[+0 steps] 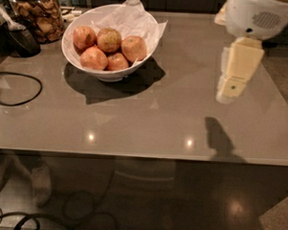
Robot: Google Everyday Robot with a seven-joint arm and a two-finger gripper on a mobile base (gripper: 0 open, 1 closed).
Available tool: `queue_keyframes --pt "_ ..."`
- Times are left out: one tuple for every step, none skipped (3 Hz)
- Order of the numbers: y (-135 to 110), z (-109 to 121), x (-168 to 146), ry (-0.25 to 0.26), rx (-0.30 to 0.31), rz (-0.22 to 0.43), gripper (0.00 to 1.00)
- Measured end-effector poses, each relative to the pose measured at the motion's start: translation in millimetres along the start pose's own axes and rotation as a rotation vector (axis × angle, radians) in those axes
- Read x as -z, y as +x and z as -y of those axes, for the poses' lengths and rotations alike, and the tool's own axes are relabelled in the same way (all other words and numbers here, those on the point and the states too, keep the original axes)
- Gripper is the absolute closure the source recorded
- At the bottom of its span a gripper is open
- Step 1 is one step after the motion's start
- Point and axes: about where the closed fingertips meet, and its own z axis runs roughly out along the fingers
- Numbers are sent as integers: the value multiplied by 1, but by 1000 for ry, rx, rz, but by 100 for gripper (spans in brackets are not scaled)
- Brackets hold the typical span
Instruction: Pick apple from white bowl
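Note:
The white bowl (pixel 107 75) stands at the back left of the grey table (pixel 172 123), lined with crinkled white paper (pixel 134 13). Several apples lie in it. An orange-red apple (pixel 133 48) lies at the right, with similar ones at the front left (pixel 94 58) and back left (pixel 84 36). A dull greenish speckled apple (pixel 109 39) lies at the back middle. My gripper (pixel 229 92), cream-coloured, hangs from the white arm (pixel 258 16) over the right part of the table. It is well to the right of the bowl and holds nothing that I can see.
A glass jar of brown snacks (pixel 37 14) stands at the back left, next to a dark object (pixel 22 40). A black cable (pixel 20 90) loops on the table's left side. The table's front edge runs across the middle of the view.

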Motion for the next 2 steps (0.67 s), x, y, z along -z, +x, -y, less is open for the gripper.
queue_keyframes --pt "-8 5 2 19 13 11 0" --pt "-12 7 2 26 -3 46 0"
